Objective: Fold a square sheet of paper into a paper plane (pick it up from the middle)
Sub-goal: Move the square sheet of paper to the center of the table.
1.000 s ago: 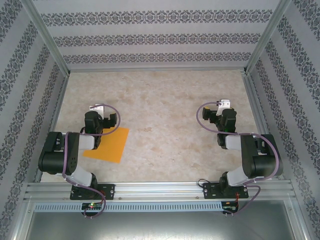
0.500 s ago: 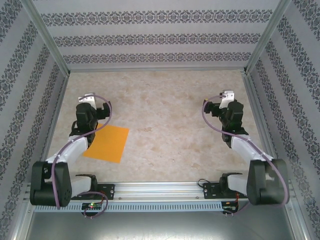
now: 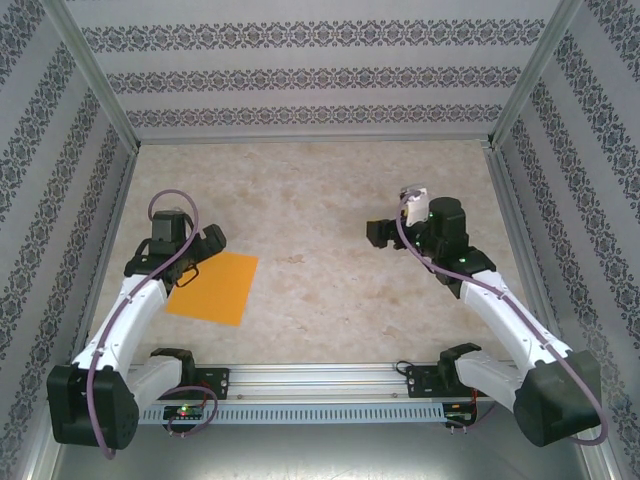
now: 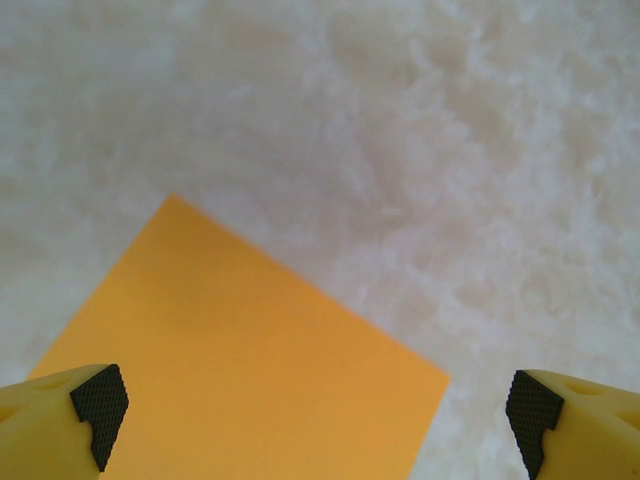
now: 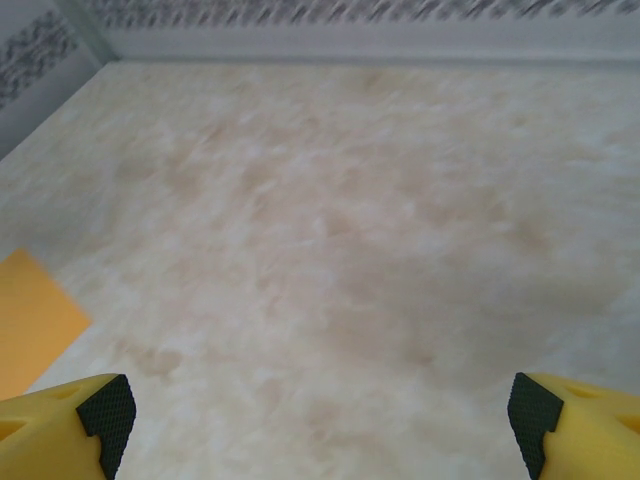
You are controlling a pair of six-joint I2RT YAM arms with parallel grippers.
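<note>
Overhead, the square sheet of paper (image 3: 212, 287) lies flat on the marbled table (image 3: 330, 190), towards the near left side. The left gripper (image 3: 203, 243) hovers over the sheet's far left corner, jaws spread wide and holding nothing. The right gripper (image 3: 383, 233), well apart to the right, is likewise wide open and empty.

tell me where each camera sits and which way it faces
Top external: above and behind the bases, looking down on the table; both arms, left gripper, right gripper and the square sheet of paper show.
Left wrist: on the left arm, looking down at a sheet corner; open fingertips at bottom.
Right wrist: on the right arm, looking across the table to a patterned wall; open fingertips at bottom.
Shared: all three show the sheet.
</note>
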